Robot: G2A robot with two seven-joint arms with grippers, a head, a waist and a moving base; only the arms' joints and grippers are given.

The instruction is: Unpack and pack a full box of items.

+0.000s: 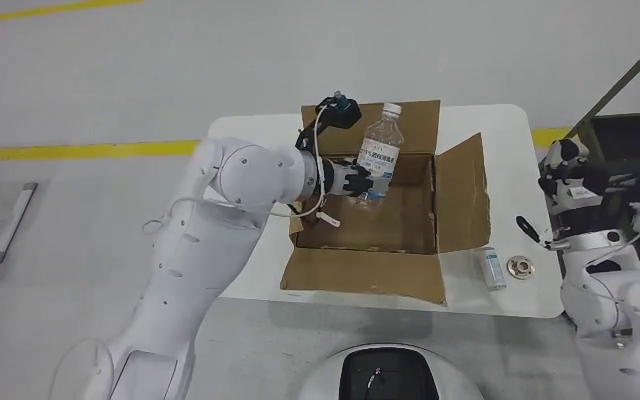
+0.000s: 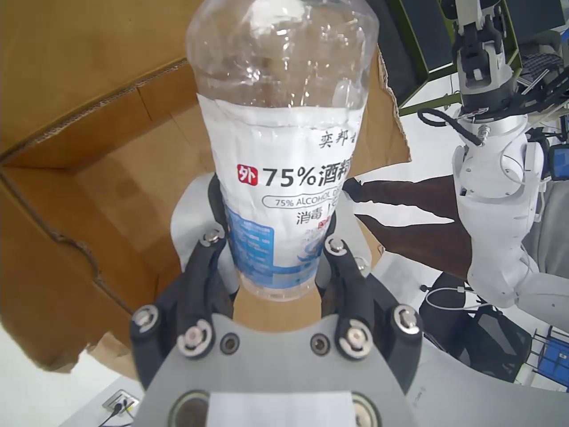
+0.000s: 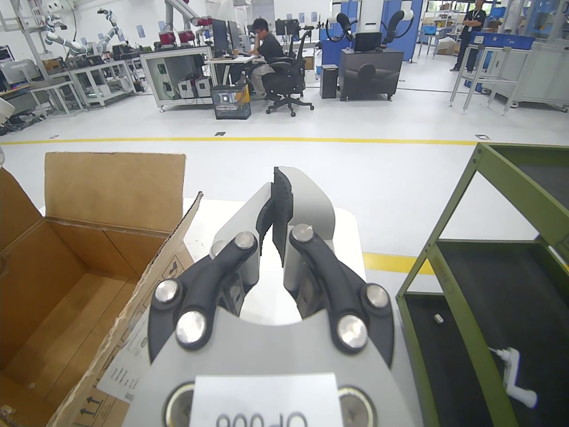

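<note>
- Left gripper at the centre of the top view, fingers clenched on the lower body of a clear bottle, one on each side of the label.
- Gripped low, probably to leave the capped neck free and carry the clear bottle lengthwise above the cardboard box; cap end pointing toward the upper right of the frame.
- Left arm bent at the elbow, reaching in from the lower left across the left wall of the cardboard box.
- Flaps spread wide, brown floor showing beneath the clear bottle; judged mid-transfer, into or out of the cardboard box impossible to tell.
- On the white bench just right of the cardboard box, near each other: a small white bottle and a round metal piece, seemingly already unpacked.
- At the right edge, right gripper held beside the bench, fingers pressed together on nothing, apparently parked out of the way.
- Beyond it, a green shelf cart.
</note>
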